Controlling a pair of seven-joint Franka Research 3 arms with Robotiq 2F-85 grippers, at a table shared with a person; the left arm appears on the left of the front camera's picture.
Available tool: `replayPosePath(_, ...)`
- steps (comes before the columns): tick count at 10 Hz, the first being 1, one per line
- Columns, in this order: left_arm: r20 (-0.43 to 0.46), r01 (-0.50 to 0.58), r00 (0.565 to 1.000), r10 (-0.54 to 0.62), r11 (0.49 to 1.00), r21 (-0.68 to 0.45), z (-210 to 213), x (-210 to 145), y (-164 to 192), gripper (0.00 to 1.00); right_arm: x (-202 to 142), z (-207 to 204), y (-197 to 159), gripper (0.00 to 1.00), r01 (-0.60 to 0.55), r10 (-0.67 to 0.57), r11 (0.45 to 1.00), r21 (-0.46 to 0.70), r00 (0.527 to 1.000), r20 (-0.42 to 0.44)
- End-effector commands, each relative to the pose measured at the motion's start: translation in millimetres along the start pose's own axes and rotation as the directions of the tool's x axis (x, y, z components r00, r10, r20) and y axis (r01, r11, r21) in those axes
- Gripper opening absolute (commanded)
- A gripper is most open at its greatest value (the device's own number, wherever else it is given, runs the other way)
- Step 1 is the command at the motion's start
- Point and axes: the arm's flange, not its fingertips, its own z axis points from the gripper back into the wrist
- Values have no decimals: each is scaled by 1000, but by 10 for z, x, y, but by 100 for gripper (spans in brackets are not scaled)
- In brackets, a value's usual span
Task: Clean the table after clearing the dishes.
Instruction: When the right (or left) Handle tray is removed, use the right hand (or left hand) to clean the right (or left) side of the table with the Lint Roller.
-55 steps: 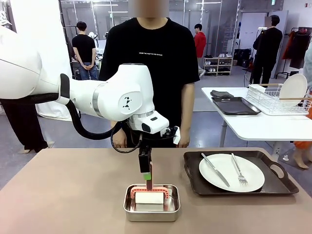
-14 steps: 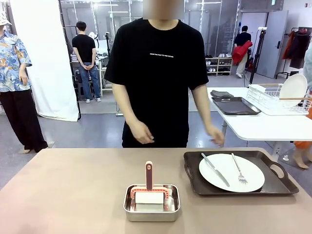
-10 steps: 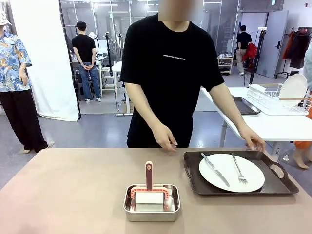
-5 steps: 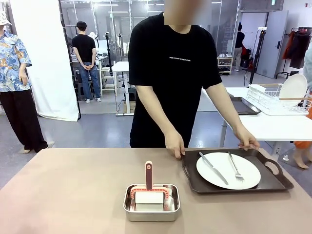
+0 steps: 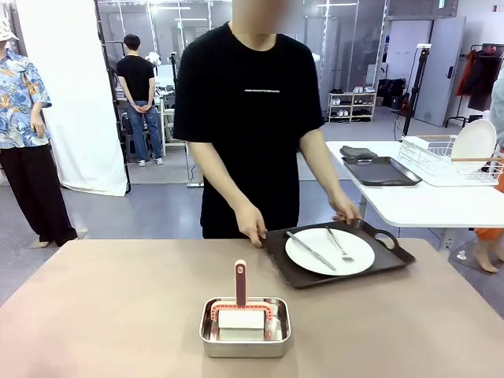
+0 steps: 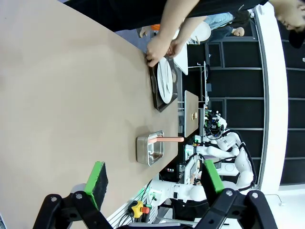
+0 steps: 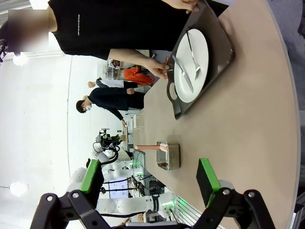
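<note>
Standing wide apart, the green pads of the left gripper (image 6: 155, 183) hold nothing.
Right gripper (image 7: 148, 183): jaws equally wide, also holding nothing.

- Table (image 5: 102, 315): beige-brown top.
- Steel pan (image 5: 244, 350): rectangular, near the front middle of the table. It holds a white block (image 5: 241, 319) and a pink-handled tool (image 5: 240, 283) with its handle upright.
- Tray (image 5: 391, 250): dark, handled, right of the middle of the table and tilted. One hand (image 5: 252, 230) grips one end and the other hand (image 5: 345, 213) is at its far rim. Whether it rests on the top cannot be told.
- Plate (image 5: 364, 250): round, white, on the tray, with a knife (image 5: 311, 250) and a fork (image 5: 339, 244) lying on it.
- Shirt (image 5: 236, 142): black, with one line of white chest print too small to read.
- White table (image 5: 425, 205): beyond, carrying a wire rack (image 5: 441, 161).
</note>
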Motion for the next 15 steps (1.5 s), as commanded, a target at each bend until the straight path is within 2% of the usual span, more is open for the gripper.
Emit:
replayPosePath(1, 4, 1, 1000, -1, 1000, -2, 28, -10, -7, 100, -8, 2, 30, 100, -3, 3, 1000, 1, 1000, 1)
replayPosePath(15, 4, 1, 1000, -1, 1000, -2, 28, -10, -7, 100, -8, 2, 30, 100, -3, 3, 1000, 1, 1000, 1)
